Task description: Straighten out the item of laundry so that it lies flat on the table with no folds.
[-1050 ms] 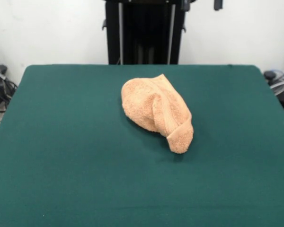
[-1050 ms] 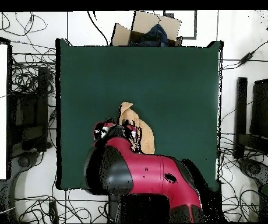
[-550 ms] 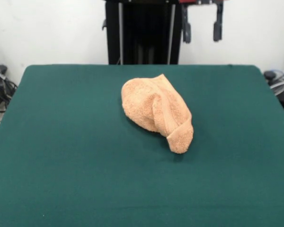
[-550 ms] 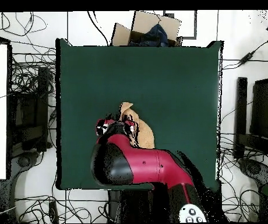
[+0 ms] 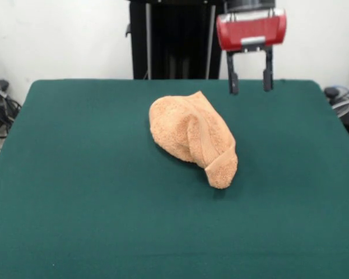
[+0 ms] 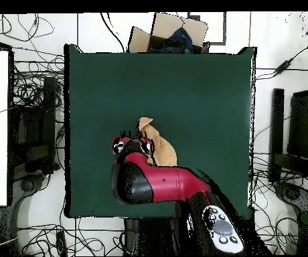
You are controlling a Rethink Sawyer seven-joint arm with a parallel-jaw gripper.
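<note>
One cardboard box (image 6: 172,33) beyond table (image 6: 203,100); bunched towel (image 5: 192,136) partly hidden by the arm from overhead.

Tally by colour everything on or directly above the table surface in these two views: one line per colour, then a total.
Peach-orange: 1, the crumpled towel
Dark green: 1, the table cloth
Red and black: 1, the gripper, hanging above the table's far part with its fingers apart and nothing between them
Total: 3
</note>
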